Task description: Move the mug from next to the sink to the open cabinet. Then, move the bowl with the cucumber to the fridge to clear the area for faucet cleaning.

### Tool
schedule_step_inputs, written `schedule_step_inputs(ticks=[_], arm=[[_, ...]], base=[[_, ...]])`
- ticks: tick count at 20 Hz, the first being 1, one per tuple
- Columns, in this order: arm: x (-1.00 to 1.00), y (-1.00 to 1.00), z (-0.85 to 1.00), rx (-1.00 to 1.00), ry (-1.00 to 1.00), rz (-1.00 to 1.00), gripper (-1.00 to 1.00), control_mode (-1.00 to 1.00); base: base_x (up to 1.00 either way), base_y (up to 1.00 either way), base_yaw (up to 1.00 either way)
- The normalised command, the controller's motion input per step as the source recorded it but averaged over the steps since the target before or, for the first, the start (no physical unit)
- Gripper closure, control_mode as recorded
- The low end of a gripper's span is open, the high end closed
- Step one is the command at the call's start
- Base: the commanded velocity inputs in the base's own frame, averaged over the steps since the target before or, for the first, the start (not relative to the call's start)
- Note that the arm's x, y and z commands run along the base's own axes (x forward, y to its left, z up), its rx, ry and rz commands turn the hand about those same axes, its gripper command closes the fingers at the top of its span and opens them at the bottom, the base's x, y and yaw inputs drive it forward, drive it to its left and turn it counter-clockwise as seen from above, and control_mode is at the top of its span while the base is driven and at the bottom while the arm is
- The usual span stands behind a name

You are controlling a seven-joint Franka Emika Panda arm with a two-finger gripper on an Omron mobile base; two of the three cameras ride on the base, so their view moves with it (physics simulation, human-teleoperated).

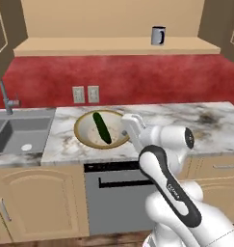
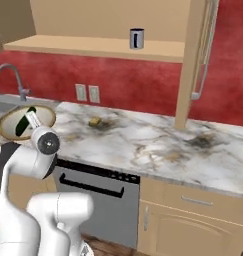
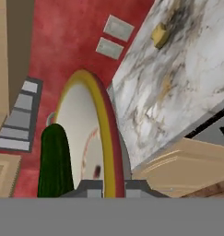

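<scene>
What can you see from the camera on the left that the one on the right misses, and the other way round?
The left base view alone shows the sink basin with its pale drain. The right base view alone shows a long stretch of marble counter running right, and a tall grey handle on the cabinet side. Both share the mug on the open cabinet shelf, the bowl holding the cucumber, the faucet and the wall outlets.

The cucumber [image 1: 101, 127] lies in the bowl [image 1: 83, 132], which the gripper holds by its rim above the counter [image 1: 186, 120]. The faucet [image 1: 6, 99] stands behind the sink. The mug [image 1: 158, 35] stands on the open cabinet [image 1: 89, 46] shelf, above the counter.
</scene>
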Motion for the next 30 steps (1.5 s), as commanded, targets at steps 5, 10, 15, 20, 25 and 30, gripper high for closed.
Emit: schedule_step_inputs(ticks=[5,10,15,20,25,30], arm=[[0.00,0.00,0.00,0.00,0.00,0.00,1.00,1.00],[0.00,0.00,0.00,0.00,0.00,0.00,1.00,1.00],[0.00,0.00,0.00,0.00,0.00,0.00,1.00,1.00],[0.00,0.00,0.00,0.00,0.00,0.00,1.00,1.00],[0.00,0.00,0.00,0.00,0.00,0.00,1.00,1.00],[0.00,0.00,0.00,0.00,0.00,0.00,1.00,1.00]], base=[[-0.55,0.00,0.69],[-0.11,0.02,0.84],[0.00,0.14,0.92],[0.00,0.12,0.94],[0.00,0.03,0.97],[0.00,0.01,0.98]])
